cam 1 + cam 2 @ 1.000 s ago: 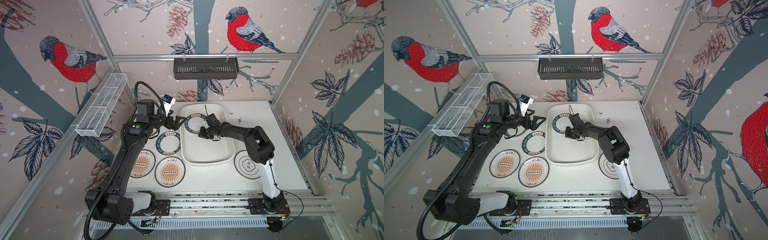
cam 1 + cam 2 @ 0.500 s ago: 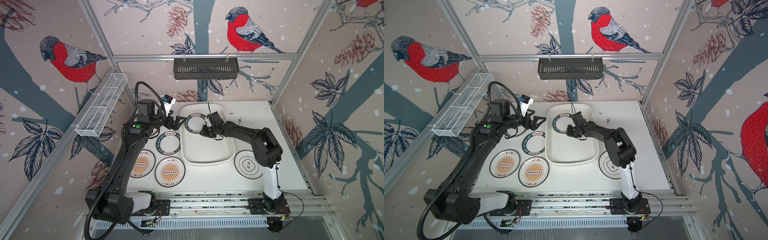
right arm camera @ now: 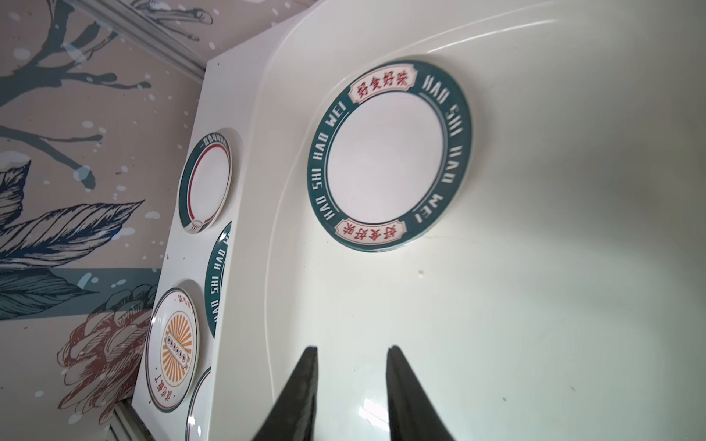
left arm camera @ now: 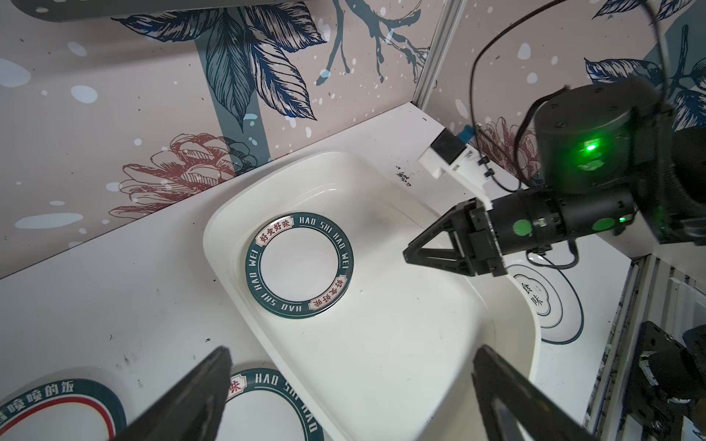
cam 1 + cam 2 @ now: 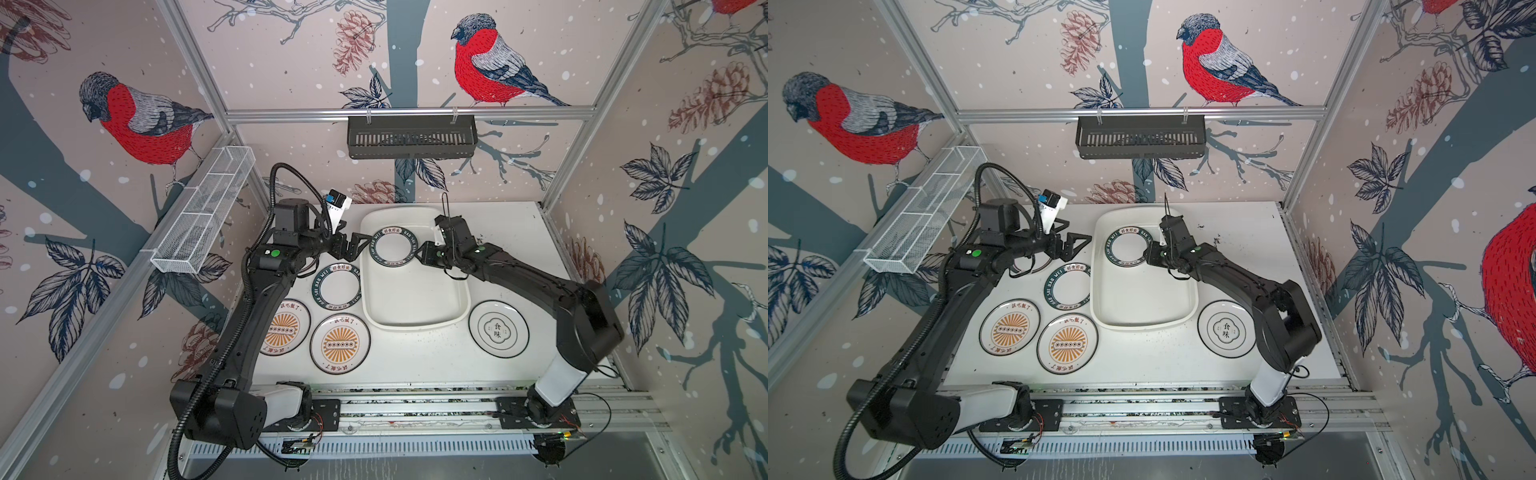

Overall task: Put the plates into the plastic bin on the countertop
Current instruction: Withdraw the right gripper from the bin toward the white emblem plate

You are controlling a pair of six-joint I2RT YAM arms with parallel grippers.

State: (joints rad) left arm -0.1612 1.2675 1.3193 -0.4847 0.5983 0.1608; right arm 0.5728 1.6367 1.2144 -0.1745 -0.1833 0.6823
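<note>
Top views both show the countertop (image 5: 415, 365) and the plastic bin (image 5: 415, 299), where one dark-banded plate (image 5: 393, 246) lies flat at the far end; others lie outside it. The right gripper (image 3: 351, 349), narrowly parted and empty, ought to lift clear without nudging that plate. The left gripper (image 4: 353, 349) gapes wide, holding nothing. A red-lined plate (image 3: 205, 179) sits mostly hidden beneath the left arm.

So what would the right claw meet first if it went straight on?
Most likely the HAO SHI HAO WEI plate lying in the plastic bin: the right claw, open and empty, points at its rim. It may touch the bin floor first; height is unclear.
</note>
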